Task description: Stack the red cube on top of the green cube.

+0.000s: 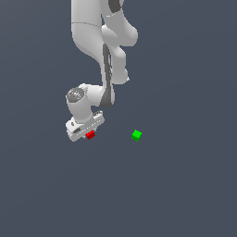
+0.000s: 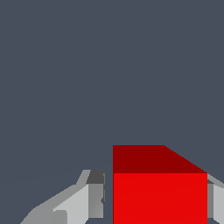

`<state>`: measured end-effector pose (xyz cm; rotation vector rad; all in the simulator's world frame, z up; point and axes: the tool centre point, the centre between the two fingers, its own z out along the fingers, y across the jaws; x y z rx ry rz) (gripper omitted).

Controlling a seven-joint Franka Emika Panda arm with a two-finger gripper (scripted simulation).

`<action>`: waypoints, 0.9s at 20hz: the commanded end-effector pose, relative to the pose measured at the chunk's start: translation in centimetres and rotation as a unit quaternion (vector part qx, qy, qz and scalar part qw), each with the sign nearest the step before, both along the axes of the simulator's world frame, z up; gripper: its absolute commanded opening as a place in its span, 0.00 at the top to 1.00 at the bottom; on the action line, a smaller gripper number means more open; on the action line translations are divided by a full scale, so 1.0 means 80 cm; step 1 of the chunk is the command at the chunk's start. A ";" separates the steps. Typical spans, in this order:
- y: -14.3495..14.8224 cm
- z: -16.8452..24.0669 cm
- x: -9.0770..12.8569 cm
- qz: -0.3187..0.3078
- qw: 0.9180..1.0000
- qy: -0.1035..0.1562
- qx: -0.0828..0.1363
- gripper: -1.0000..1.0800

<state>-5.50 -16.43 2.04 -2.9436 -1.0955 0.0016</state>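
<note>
The red cube (image 1: 90,134) lies on the grey floor (image 1: 176,194), under the white gripper (image 1: 87,135). In the wrist view the red cube (image 2: 159,192) sits between the two grey fingers (image 2: 94,199). One finger stands a small gap away from the cube and the other is right against its opposite side. The jaws look open around the cube. The green cube (image 1: 136,135) lies on the floor to the exterior view's right of the red cube, well apart from it. It is out of the wrist view.
The white arm (image 1: 106,41) comes down from the top of the exterior view and bends over the red cube. The plain grey floor extends all around both cubes.
</note>
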 end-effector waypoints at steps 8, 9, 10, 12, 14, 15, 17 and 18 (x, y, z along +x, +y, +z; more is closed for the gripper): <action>0.000 -0.001 0.001 0.000 1.000 -0.001 0.000 1.00; 0.000 -0.001 0.001 0.000 1.000 -0.001 0.000 1.00; -0.001 0.000 0.001 0.000 1.000 -0.001 0.000 1.00; -0.001 0.001 0.001 0.000 1.000 -0.001 0.000 1.00; -0.001 0.006 0.000 0.000 1.000 -0.001 0.000 1.00; -0.001 0.009 0.000 0.000 1.000 -0.001 0.000 1.00; -0.001 0.018 0.000 0.000 1.000 -0.001 0.000 1.00; 0.000 0.024 0.000 0.000 1.000 -0.001 0.000 1.00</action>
